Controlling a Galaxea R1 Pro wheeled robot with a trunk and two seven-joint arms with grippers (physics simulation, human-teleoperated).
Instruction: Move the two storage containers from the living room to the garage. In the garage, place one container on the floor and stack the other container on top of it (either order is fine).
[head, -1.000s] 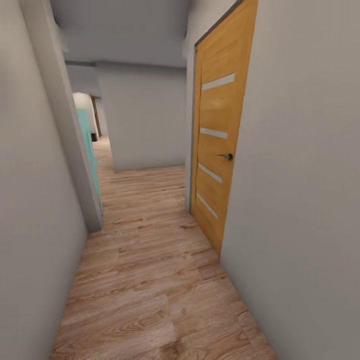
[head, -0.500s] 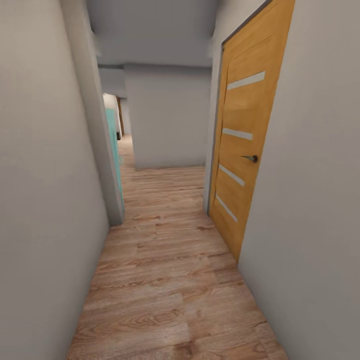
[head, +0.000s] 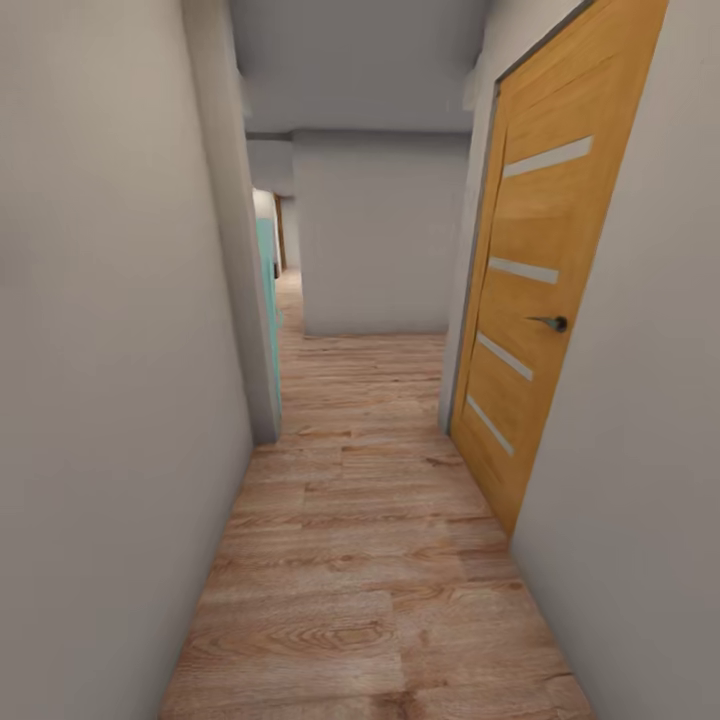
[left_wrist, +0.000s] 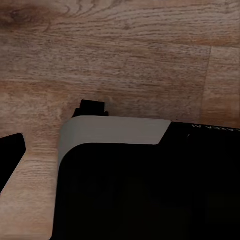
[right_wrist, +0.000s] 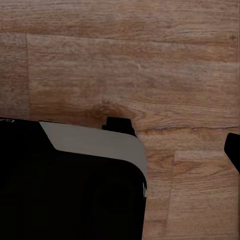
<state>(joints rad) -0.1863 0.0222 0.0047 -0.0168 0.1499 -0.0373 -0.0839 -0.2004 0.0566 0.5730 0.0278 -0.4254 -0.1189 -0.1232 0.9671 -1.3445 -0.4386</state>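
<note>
Corridor (head: 360, 560) of wood planks is seen running ahead past an orange door (head: 530, 300); no gripper state can be told.

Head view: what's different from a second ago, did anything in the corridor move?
Only the camera moved: the whole picture slid rightward, so the view has swung or shifted left. The orange door stays shut, the teal panel and wood floor are unchanged. Nothing was grasped or released.
</note>
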